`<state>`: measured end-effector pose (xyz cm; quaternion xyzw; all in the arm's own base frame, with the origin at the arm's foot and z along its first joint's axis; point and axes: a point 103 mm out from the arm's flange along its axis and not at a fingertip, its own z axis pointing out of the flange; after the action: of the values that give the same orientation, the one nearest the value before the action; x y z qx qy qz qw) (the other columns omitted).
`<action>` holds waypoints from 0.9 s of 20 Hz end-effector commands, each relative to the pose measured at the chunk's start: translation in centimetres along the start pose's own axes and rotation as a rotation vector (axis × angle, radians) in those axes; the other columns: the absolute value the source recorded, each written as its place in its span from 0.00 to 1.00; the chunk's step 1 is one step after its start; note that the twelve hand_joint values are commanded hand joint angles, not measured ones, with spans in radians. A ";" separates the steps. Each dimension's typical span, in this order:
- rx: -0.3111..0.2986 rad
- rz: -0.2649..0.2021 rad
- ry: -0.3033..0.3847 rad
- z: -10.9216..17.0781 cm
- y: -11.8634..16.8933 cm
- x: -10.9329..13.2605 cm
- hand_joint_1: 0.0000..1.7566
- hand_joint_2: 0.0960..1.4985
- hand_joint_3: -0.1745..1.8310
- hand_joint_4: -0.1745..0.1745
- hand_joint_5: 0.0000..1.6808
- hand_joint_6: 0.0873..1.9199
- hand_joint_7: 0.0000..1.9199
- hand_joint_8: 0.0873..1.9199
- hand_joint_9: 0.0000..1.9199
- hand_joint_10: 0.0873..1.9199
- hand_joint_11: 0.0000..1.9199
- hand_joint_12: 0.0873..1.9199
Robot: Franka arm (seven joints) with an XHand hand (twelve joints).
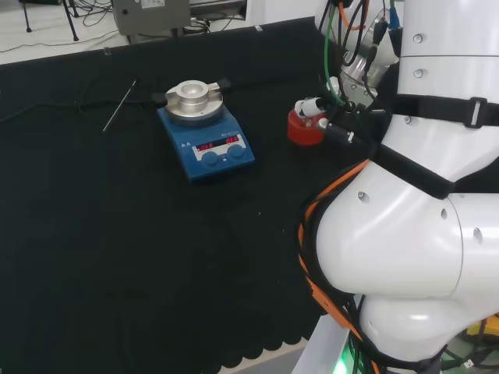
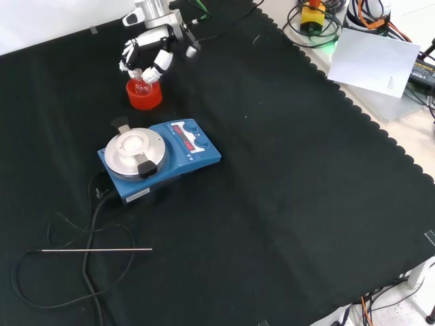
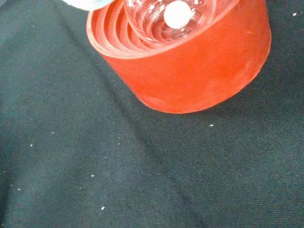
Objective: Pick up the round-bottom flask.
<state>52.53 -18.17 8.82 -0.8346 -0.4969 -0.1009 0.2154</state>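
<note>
The round-bottom flask (image 2: pixel 141 84) is clear glass and sits upright in a red ribbed ring stand (image 2: pixel 144 98) near the far left of the cloth in the front view. The black and white hand (image 2: pixel 145 56) comes down from above, its fingers curled round the flask's neck. In the head view the hand (image 1: pixel 316 107) hangs over the red stand (image 1: pixel 303 130), beside the arm's white links. The wrist view shows the flask's bulb (image 3: pixel 156 21) resting in the stand (image 3: pixel 190 66), with a small white ball inside the bulb.
A blue stirrer plate (image 2: pixel 160 157) with a round metal top stands just in front of the stand in the front view; the head view has the stirrer plate (image 1: pixel 207 136) to the stand's left. A thin metal rod (image 2: pixel 95 250) and a black cable (image 2: pixel 90 221) lie nearer the front.
</note>
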 end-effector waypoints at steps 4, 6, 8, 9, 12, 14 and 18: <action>-0.053 -0.005 -0.013 -0.2 -0.1 0.8 0.51 0.63 0.27 0.75 0.54 0.52 0.22 0.32 0.28 0.33 0.06 0.70; -0.061 -0.003 -0.017 -0.3 -0.1 0.7 0.54 0.67 0.22 0.94 0.53 0.57 0.23 0.32 0.29 0.32 0.08 0.70; -0.046 0.003 0.001 -0.3 -0.1 0.6 0.55 0.68 0.20 0.99 0.53 0.59 0.24 0.32 0.30 0.32 0.09 0.70; -0.039 -0.002 0.004 -0.3 0.0 0.5 0.55 0.68 0.20 1.00 0.53 0.59 0.24 0.32 0.30 0.32 0.09 0.70; -0.029 -0.017 -0.008 0.7 -0.4 1.4 0.48 0.63 0.21 0.51 0.49 0.52 0.22 0.32 0.29 0.31 0.08 0.70; -0.010 -0.027 0.001 0.6 -0.3 1.3 0.45 0.55 0.28 0.30 0.44 0.48 0.20 0.32 0.28 0.32 0.07 0.70; 0.002 -0.041 -0.005 0.0 0.2 0.7 0.44 0.47 0.34 0.26 0.34 0.43 0.18 0.32 0.26 0.33 0.05 0.70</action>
<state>52.86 -16.79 8.98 -0.8302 -0.5061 -0.1069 0.2080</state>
